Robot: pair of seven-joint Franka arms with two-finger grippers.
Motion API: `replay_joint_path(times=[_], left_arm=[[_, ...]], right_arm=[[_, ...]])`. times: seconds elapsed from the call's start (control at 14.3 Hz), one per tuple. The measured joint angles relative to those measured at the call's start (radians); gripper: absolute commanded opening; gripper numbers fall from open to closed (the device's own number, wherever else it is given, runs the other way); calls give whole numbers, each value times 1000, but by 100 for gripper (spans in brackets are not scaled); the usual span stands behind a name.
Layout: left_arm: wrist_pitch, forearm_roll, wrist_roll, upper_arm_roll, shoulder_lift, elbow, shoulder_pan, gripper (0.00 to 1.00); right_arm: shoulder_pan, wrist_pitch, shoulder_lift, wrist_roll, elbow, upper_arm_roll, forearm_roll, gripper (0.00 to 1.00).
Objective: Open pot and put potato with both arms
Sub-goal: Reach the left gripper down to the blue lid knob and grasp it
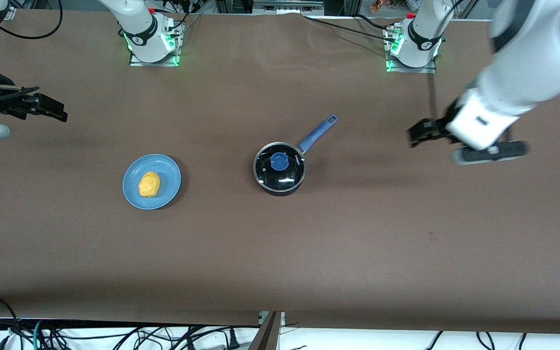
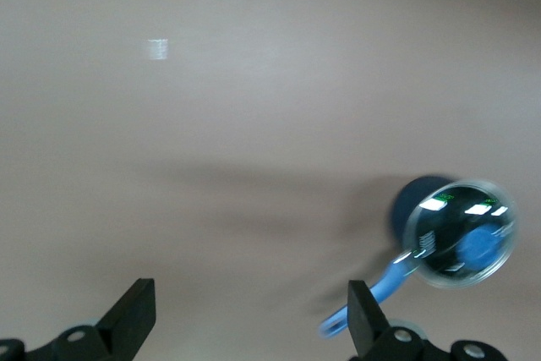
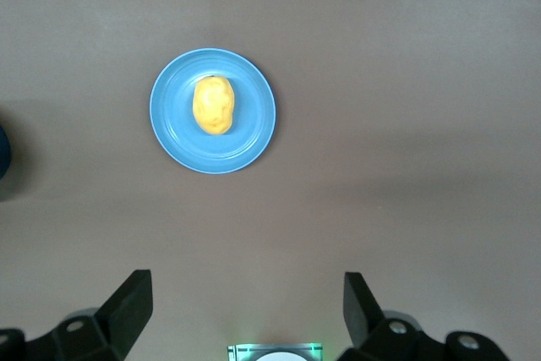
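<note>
Left hand (image 1: 418, 133) and right hand (image 1: 49, 109) both wide, aloft, well apart from lidded pot (image 1: 280, 168) and plated potato (image 1: 149, 184).

matt brown table cover (image 1: 358, 233); glossy clear glass lid (image 1: 280, 168) on a black pot (image 1: 280, 187); smooth blue plate (image 1: 168, 192); lumpy matt potato (image 1: 149, 184).

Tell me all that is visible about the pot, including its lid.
The pot is a small black round saucepan standing upright on the brown table. Its long blue handle points away from the front camera, toward the left arm's end. The clear glass lid with a blue knob sits closed on it. Nothing else touches it.
</note>
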Motion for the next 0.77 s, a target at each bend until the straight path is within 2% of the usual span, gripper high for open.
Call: replay_joint_path(times=[0.14,0.42,0.77], left_arm=[[153,15,-169,-25,101,-15,-103,100],[403,73,-420,-29,303,-10,-276,100],[448,194,-626,-23,448,97,-423,100]], right_arm=[[0,0,0,0,-1,0,0,100],[-1,-1,0,0,-1,0,0,100],[-1,-8,0,0,-1,0,0,100]])
